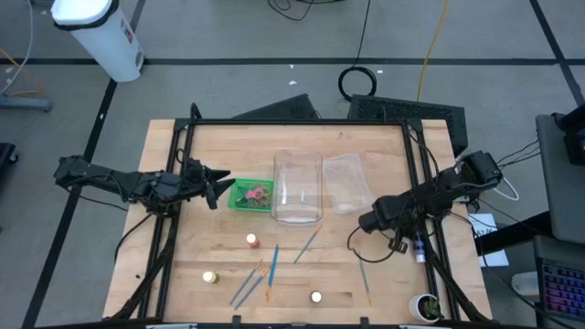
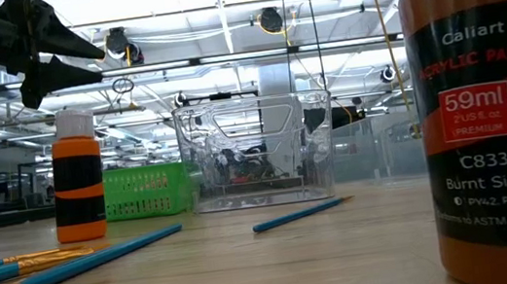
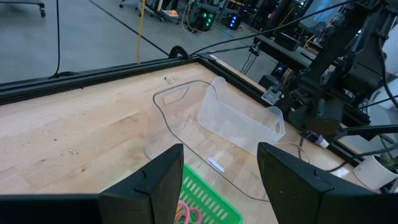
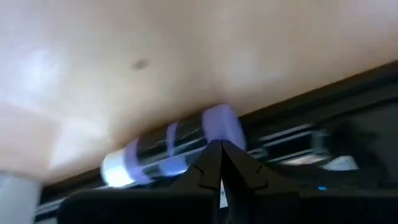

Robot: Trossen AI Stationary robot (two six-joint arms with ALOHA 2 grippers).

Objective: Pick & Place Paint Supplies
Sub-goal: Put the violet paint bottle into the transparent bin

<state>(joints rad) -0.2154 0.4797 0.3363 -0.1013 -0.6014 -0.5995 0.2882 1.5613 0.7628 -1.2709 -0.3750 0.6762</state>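
The left gripper (image 1: pixel 222 185) is held released and empty just left of the green basket (image 1: pixel 239 203), which holds small scissors (image 1: pixel 257 194). Right of the basket, a clear bin (image 1: pixel 298 186) is seen. Below it, brushes (image 1: pixel 271 271) and paint bottles (image 1: pixel 251 240) are scattered on the worktop (image 1: pixel 228 146). The right gripper (image 1: pixel 399 245) is clenched empty above a white-capped purple bottle (image 4: pixel 171 147), well right of the basket.

You have a pale wooden table (image 1: pixel 210 151) carrying a green mesh basket (image 1: pixel 239 203), two clear plastic bins (image 1: pixel 298 186), scattered thin blue and orange brushes (image 1: pixel 271 265), and small paint bottles (image 1: pixel 251 240).
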